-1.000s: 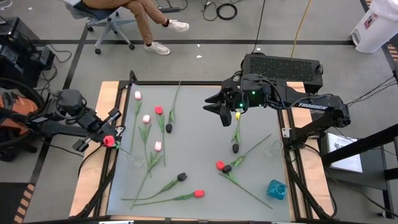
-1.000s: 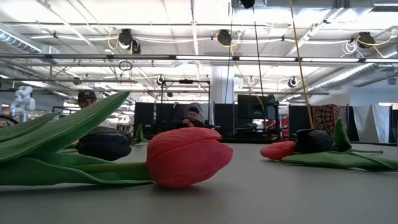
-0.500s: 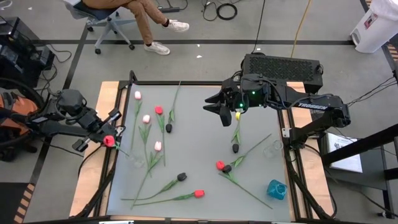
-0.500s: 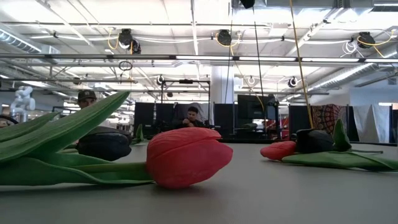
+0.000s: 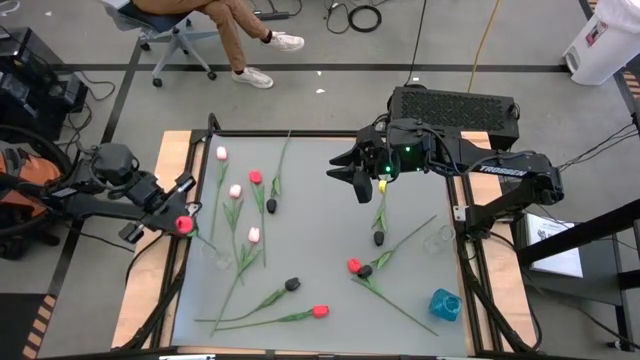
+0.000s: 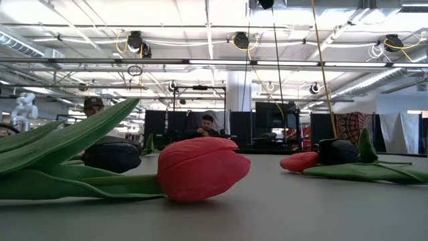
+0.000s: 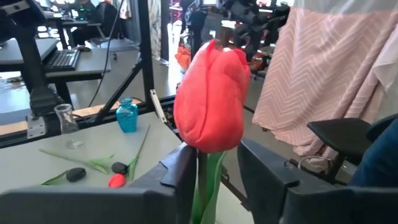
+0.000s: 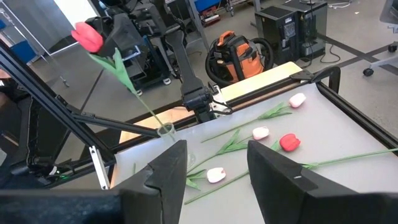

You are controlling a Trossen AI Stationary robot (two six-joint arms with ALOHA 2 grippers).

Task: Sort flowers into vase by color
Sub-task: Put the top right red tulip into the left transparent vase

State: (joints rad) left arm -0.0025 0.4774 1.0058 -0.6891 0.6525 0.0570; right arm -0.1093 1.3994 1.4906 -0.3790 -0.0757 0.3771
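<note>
Overhead, the left gripper is seen at the table's left edge with a red tulip between its fingers, its stem slanting down to a clear vase just inside that edge. The right gripper hovers at the far side, empty and parted, well apart from this vase.

In the left wrist view, the stem stands upright between fingers that look slackened; whether it is gripped cannot be told.

In the right wrist view, the stem's foot is seen inside the vase's mouth, so release is probably next. The other tulips lie flat on the table.
</note>
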